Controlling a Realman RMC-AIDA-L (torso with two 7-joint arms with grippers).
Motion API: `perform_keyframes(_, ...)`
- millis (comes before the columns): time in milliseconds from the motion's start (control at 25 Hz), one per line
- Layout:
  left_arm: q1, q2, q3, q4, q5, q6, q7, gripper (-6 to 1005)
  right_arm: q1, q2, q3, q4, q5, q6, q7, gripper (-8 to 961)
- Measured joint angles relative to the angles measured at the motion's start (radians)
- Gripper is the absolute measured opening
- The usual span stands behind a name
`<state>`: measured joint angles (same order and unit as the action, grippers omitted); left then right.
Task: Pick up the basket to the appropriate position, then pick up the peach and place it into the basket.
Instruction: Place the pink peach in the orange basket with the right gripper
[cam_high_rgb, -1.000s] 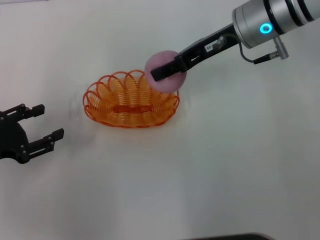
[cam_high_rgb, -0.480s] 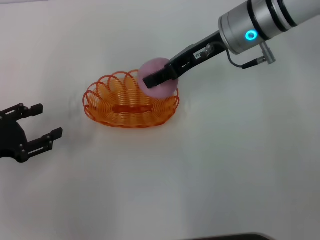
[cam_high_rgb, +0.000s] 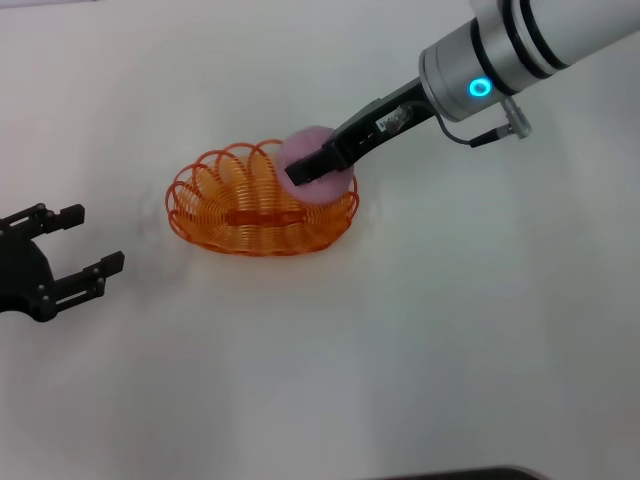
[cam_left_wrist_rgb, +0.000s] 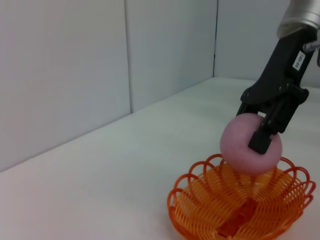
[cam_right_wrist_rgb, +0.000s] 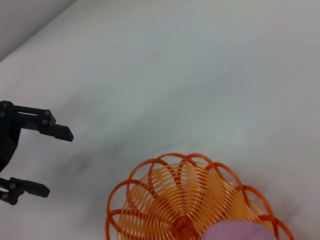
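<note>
Nearest me my left gripper (cam_high_rgb: 88, 242) sits idle above the white table (cam_high_rgb: 420, 340), fingers spread and holding nothing, well left of the orange basket (cam_high_rgb: 240, 215), while beyond it my right gripper (cam_high_rgb: 318, 165) is clamped on the peach (cam_high_rgb: 325, 185) above the basket's right end.

No text can be read. A small white label (cam_left_wrist_rgb: 301, 58) with dark print sits on the black body of the right gripper (cam_left_wrist_rgb: 265, 131); its characters are too small to make out in any view.
</note>
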<state>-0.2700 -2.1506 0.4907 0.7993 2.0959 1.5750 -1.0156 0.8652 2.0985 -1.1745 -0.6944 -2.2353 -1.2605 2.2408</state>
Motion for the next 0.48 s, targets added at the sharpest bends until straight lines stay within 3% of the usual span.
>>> perform_keyframes(360,-0.006,0.001,0.001,-0.012,0.002,-0.001,0.003,720,-0.01,-0.004,0.002,0.007,0.064,0.011,-0.035,607)
perform_keyframes(440,-0.006,0.001,0.0,-0.012,0.002,-0.001,0.004,720,-0.01,-0.004,0.003,0.01,0.065,0.015,-0.036,824)
perform_keyframes(480,-0.006,0.001,0.0,-0.013,0.002,-0.001,0.004,720,-0.01,-0.004,0.003,0.012,0.065,0.017,-0.036,834)
